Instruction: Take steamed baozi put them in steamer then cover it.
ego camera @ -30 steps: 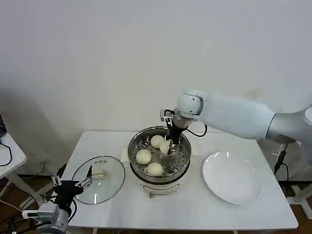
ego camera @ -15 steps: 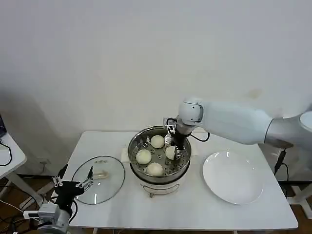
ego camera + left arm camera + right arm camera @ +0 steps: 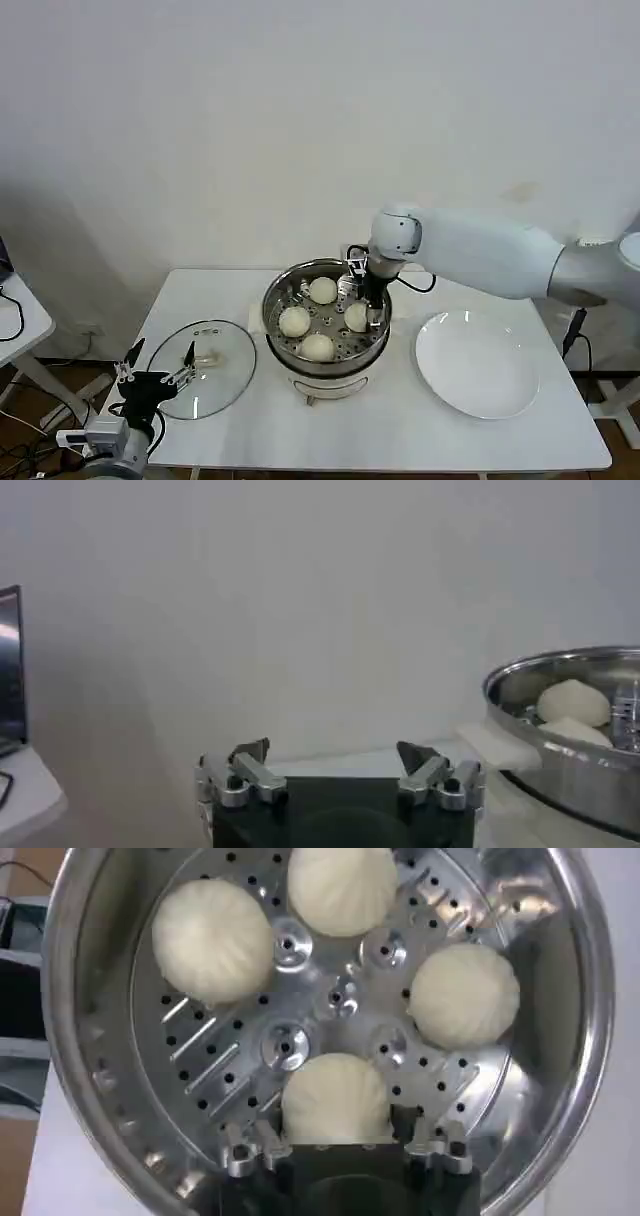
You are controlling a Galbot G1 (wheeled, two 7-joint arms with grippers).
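Moved since a second ago: your right claw has lowered the fourth baozi onto the steamer tray, fingers bracketing it; grip or release, cannot tell. Four baozi inside. Left claw, spread, idles beside the glass lid. Risk: closing the fingers before lifting drags the bun out. White desk, white plate beside the steamer, plain wall.

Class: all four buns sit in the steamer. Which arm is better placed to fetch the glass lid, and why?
Left. The left gripper hovers open at the glass lid's near edge, while the right gripper is inside the steamer around the fourth baozi.
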